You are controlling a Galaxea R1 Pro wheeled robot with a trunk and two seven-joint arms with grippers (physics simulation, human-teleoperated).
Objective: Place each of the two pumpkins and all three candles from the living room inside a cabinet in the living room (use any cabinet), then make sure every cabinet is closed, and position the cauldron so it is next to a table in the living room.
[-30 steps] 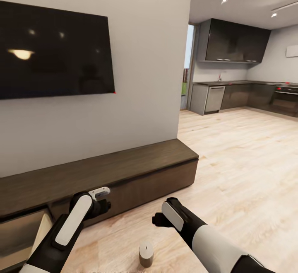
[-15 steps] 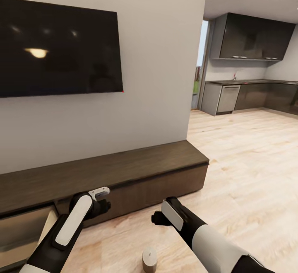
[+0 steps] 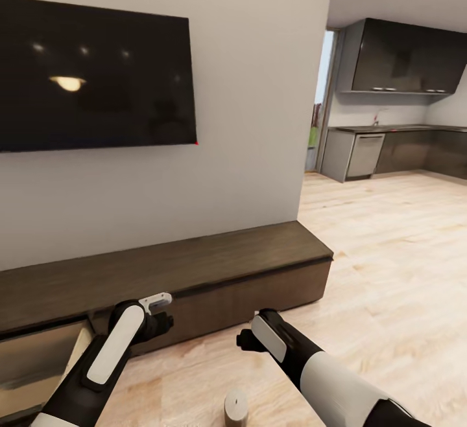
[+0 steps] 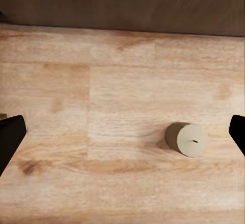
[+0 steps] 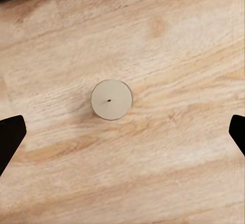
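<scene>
One candle [image 3: 235,407], a short grey-beige cylinder with a wick, stands upright on the wood floor at the head view's lower edge, between my two arms. My left gripper [image 3: 161,319] hangs open above the floor, and the left wrist view has the candle [image 4: 187,139] off to one side of its wide-spread fingertips [image 4: 10,138]. My right gripper [image 3: 244,341] is open too, with the candle [image 5: 111,99] on the floor below it, slightly off centre. The long dark-brown cabinet [image 3: 214,265] runs along the wall, one drawer [image 3: 39,359] pulled open at the lower left. Pumpkins are out of view.
A large black TV [image 3: 91,74] hangs on the grey wall above the cabinet. The wall ends at a corner [image 3: 316,155]; beyond it wood floor [image 3: 402,252] stretches to a kitchen with grey units [image 3: 389,151].
The camera has turned a little left, so the wall, cabinet and kitchen sit further right in the picture. The candle shows slightly lower. Both arms hold the same pose.
</scene>
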